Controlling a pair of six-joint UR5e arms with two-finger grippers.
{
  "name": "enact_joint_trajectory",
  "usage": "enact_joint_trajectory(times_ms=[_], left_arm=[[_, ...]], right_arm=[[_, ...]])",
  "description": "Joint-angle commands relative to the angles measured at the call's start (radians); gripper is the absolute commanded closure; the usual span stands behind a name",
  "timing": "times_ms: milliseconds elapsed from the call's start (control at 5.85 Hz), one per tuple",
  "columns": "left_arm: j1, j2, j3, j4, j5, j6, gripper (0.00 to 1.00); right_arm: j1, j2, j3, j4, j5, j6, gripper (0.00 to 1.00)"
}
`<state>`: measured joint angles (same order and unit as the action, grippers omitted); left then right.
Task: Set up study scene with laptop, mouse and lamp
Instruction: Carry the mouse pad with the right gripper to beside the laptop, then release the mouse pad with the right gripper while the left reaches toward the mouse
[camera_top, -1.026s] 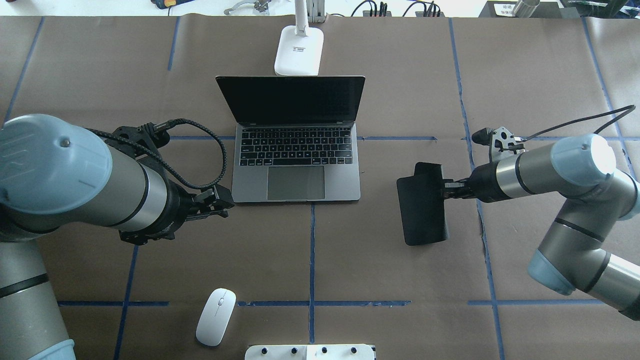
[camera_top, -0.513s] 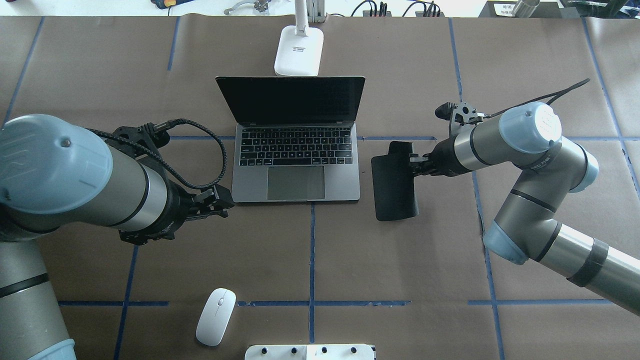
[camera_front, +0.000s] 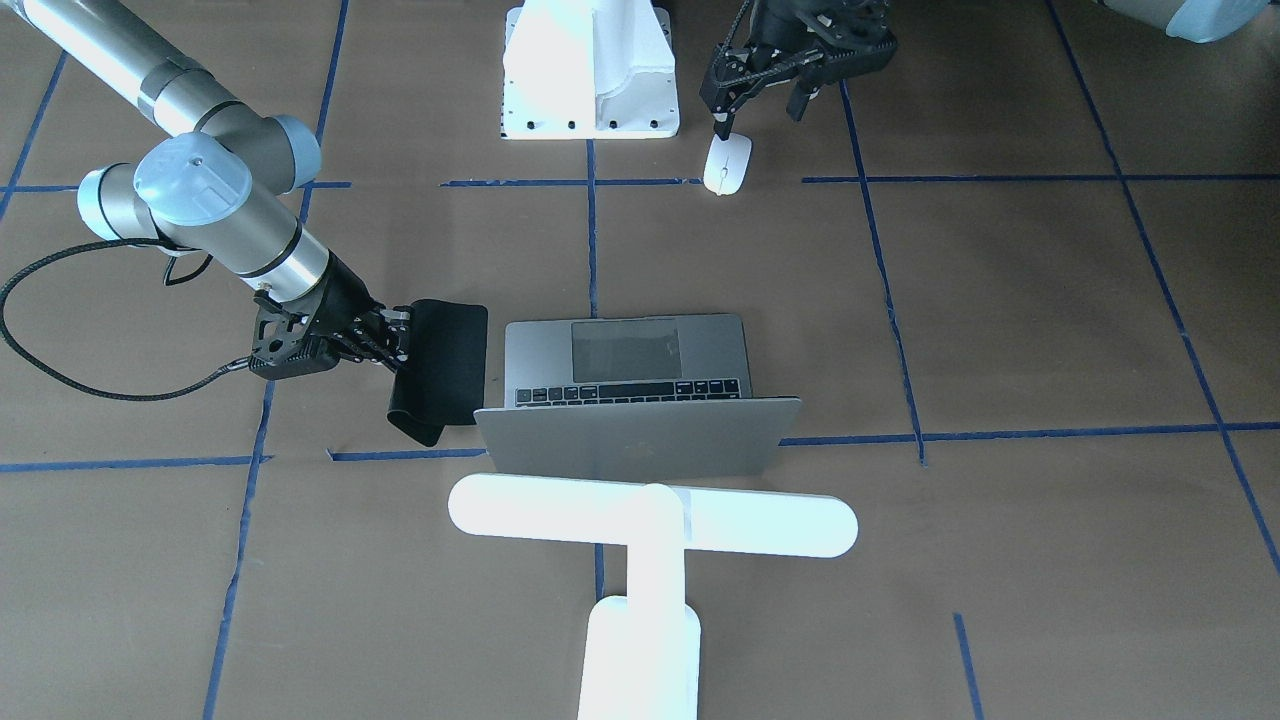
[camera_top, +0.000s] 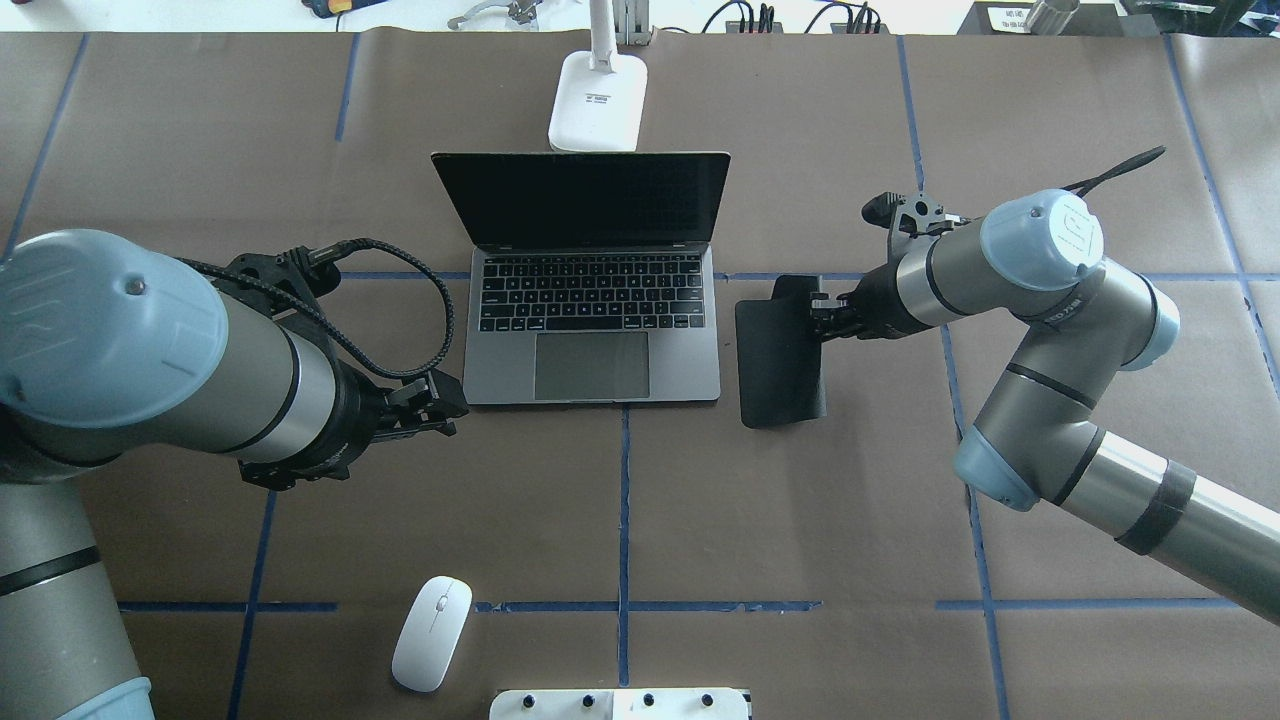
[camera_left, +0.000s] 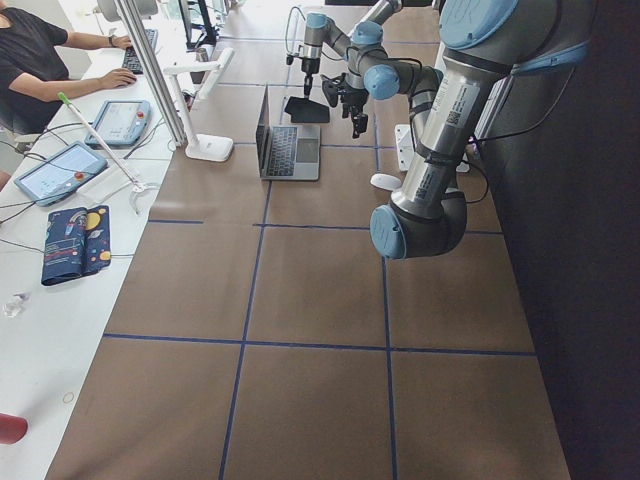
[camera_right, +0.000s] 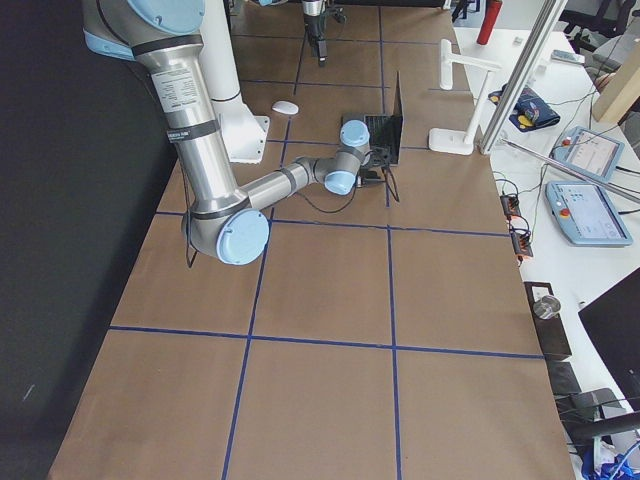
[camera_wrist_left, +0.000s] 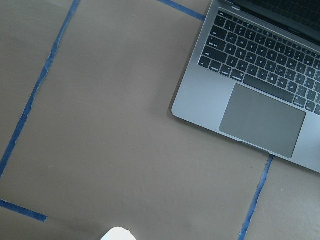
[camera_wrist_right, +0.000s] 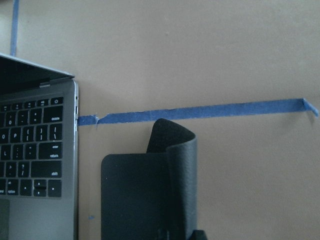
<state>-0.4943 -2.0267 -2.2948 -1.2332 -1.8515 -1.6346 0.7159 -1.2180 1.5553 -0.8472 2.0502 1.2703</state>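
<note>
The grey laptop (camera_top: 592, 365) stands open at the table's middle, screen dark. The white lamp's base (camera_top: 598, 100) is right behind it; its bar head (camera_front: 650, 515) shows in the front-facing view. The white mouse (camera_top: 432, 632) lies near the front edge, left of centre. My right gripper (camera_top: 818, 318) is shut on the right edge of a black mat (camera_top: 775, 360), which lies just right of the laptop with that edge curled up (camera_wrist_right: 175, 165). My left gripper (camera_top: 450, 405) is open and empty, raised left of the laptop's front corner.
The white robot pedestal (camera_top: 620, 704) is at the near edge by the mouse. Blue tape lines cross the brown table cover. A black cable (camera_front: 60, 380) trails from my right wrist. Tablets and clutter lie on the operators' side table (camera_left: 60, 170).
My right arm has dragged the black mat leftward, from well right of the laptop to just beside it. The left arm, laptop, mouse and lamp have not moved.
</note>
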Motion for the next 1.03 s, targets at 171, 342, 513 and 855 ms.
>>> enact_joint_trajectory(times_ms=[171, 342, 513, 855], left_arm=[[0.055, 0.045, 0.0, -0.014, 0.0, 0.132, 0.0], [0.074, 0.09, -0.002, -0.056, 0.0, 0.187, 0.0], [0.11, 0.159, 0.0, -0.148, 0.005, 0.199, 0.0], [0.275, 0.239, 0.014, -0.239, 0.188, 0.196, 0.0]], right_arm=[[0.106, -0.002, 0.041, -0.103, 0.105, -0.011, 0.0], [0.131, -0.005, 0.089, -0.19, 0.113, -0.029, 0.0], [0.155, -0.012, 0.163, -0.32, 0.113, -0.12, 0.0], [0.224, -0.017, 0.355, -0.76, 0.113, -0.439, 0.0]])
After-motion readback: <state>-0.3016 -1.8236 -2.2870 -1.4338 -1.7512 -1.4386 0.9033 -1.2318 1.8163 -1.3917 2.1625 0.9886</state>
